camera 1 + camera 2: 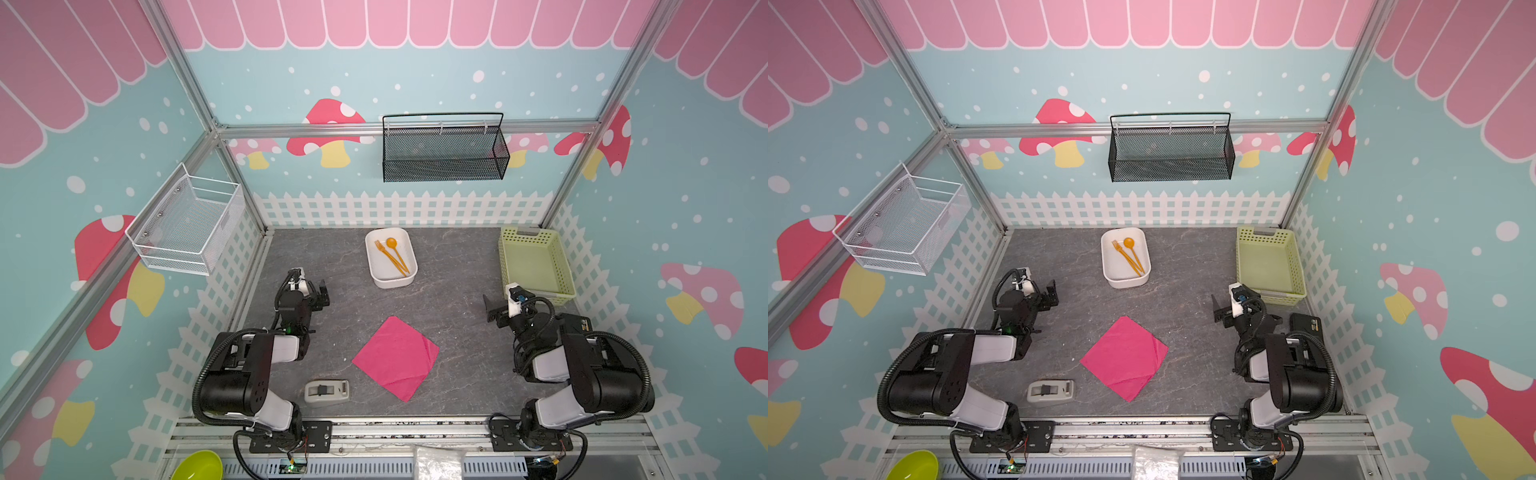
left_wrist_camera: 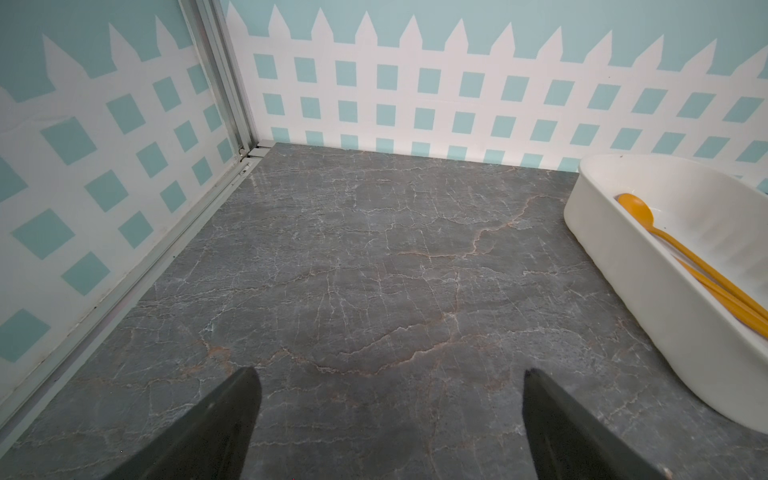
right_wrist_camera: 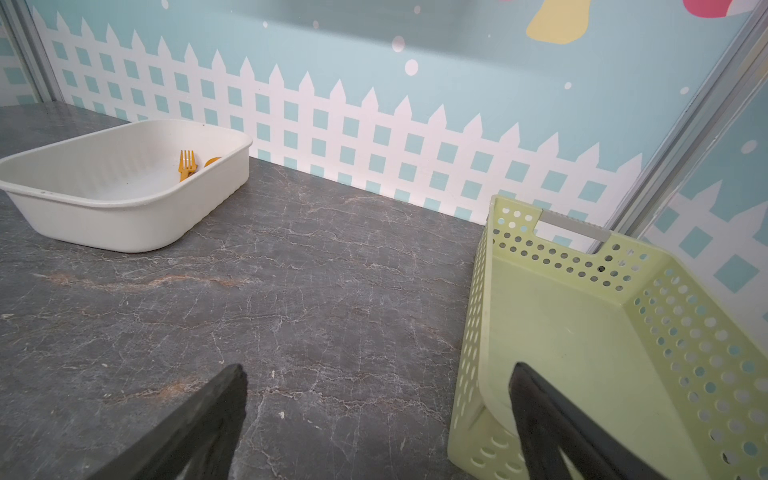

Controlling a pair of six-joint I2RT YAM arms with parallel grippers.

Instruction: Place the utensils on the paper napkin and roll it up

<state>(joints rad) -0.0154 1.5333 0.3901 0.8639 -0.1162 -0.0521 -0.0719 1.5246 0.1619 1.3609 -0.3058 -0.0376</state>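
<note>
Jaws apart, empty, on left gripper (image 2: 389, 374) and right gripper (image 3: 378, 369); spoon (image 3: 212, 161) mostly hidden behind wall of far white tub (image 3: 124, 224).

The slender orange fork (image 1: 379, 246) and round-bowled spoon (image 1: 391, 243) lie side by side in a white tray (image 1: 368, 254). Their handles meet at the near end. They lie beyond the left gripper (image 1: 322, 295) and right gripper (image 1: 490, 309), between the two and apart from both. The creased magenta napkin (image 1: 397, 357) lies flat, set cornerwise, between the grippers and behind their fingertips.
</note>
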